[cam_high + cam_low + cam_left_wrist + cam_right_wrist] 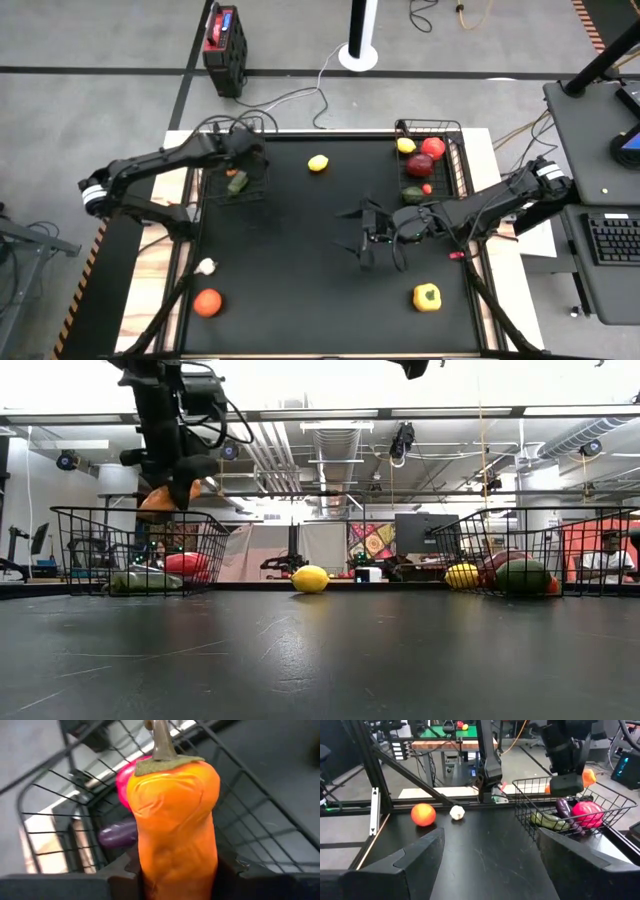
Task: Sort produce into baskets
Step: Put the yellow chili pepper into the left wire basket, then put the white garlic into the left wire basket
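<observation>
A: Orange pepper (pixel 175 820) fills the left wrist view, clamped between the left gripper (pixel 178 488) fingers at its lower body, stem pointing away.

B: Location?

A: Hanging directly above the left basket (pixel 262 190). Below it lie an eggplant (pixel 565 810), a cucumber (pixel 547 820) and 1 red piece.

B: Handling?

A: Likely light, hollow, smooth-skinned; the waist suits a grip better than the thin stem.

B: Right side?

A: Right gripper (pixel 378 245) hovers mid-table, fingers apart, holding nothing. Ahead of it sit an orange tomato (pixel 423 814) and garlic (pixel 457 812).
</observation>
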